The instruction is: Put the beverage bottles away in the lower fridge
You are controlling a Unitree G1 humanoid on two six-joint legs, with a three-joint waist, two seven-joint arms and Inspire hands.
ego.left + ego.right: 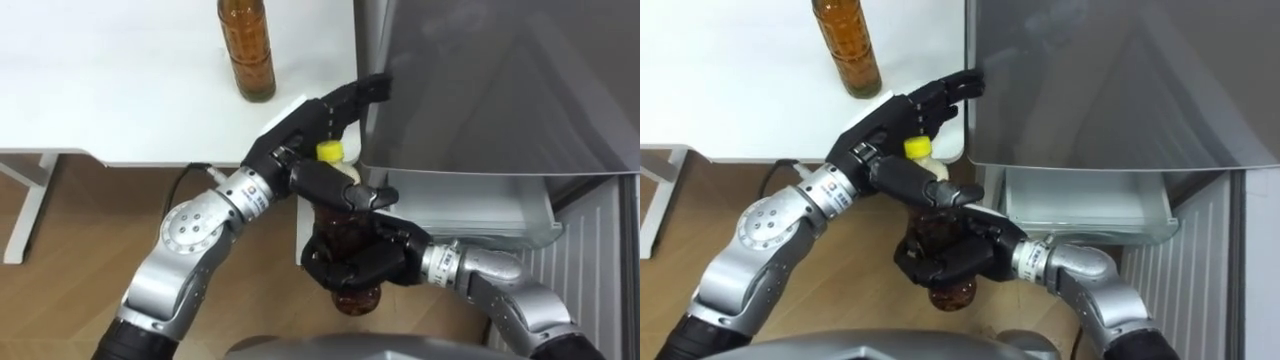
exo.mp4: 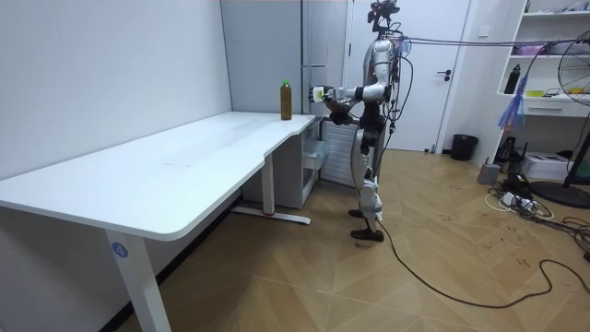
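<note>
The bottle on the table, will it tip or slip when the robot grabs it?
Probably tippy: the bottle is tall and narrow on a small base, upright on the table. Likely fairly heavy for its size, since it looks well filled with amber liquid. Its glossy wall may be slippery.

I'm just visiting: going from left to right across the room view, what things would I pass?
White table → brown bottle standing on it → yellow-capped bottle the robot holds → black bin on the floor → standing fan.
</note>
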